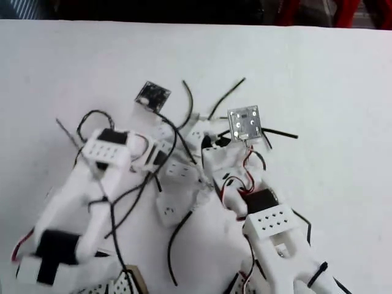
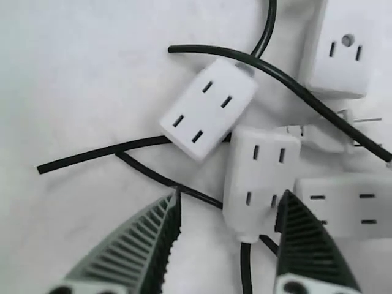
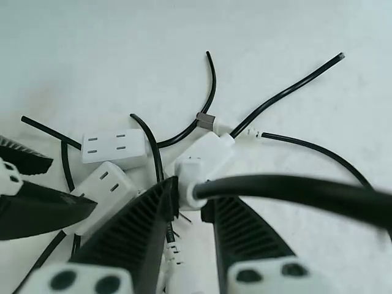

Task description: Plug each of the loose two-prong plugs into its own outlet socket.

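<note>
the white table (image 1: 331, 67) carries a loose heap near its middle. four white socket blocks lie face up and close together: a tilted socket block (image 2: 208, 110), a second socket block (image 2: 260, 177) just beside it at its lower corner, a third socket block (image 2: 343, 205) next to that one, and a three-hole block (image 2: 340, 49) a little apart. short black cords (image 1: 228, 97) stray outward from the heap, and one crosses over the tilted socket block's corner. a white plug (image 3: 205, 150) lies flat among them, and the plug's cord (image 3: 288, 93) runs away across the bare tabletop.
</note>
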{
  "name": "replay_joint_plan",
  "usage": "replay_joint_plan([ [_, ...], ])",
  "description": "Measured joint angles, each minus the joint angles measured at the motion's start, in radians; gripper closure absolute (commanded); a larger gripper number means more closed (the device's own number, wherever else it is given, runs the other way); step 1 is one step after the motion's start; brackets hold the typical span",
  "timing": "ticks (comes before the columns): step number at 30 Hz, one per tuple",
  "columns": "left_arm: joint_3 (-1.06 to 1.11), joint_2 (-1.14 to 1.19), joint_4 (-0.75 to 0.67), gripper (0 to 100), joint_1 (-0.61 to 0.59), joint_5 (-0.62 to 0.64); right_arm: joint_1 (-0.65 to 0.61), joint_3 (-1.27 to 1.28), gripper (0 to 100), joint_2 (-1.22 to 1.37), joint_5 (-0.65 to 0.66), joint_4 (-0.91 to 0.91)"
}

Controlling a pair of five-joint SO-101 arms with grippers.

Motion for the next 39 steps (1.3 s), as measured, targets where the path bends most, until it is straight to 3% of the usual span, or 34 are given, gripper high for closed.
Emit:
replay_joint_plan([
  [6, -0.130, 0.173, -0.002, 76, 0.002, 0.002, 0.000, 0.000, 98.1, 0.000, 0.000, 0.000],
  [15, -0.176, 0.201, 0.061, 76, 0.043, -0.061, 0.000, 0.000, 98.1, 0.000, 0.000, 0.000],
  [20, -0.173, 0.203, 0.083, 71, 0.063, -0.060, 0.002, 0.000, 98.1, 0.000, 0.000, 0.000],
  [39, -0.189, 0.285, 0.143, 84, 0.040, -0.087, 0.000, 0.000, 98.1, 0.000, 0.000, 0.000],
])
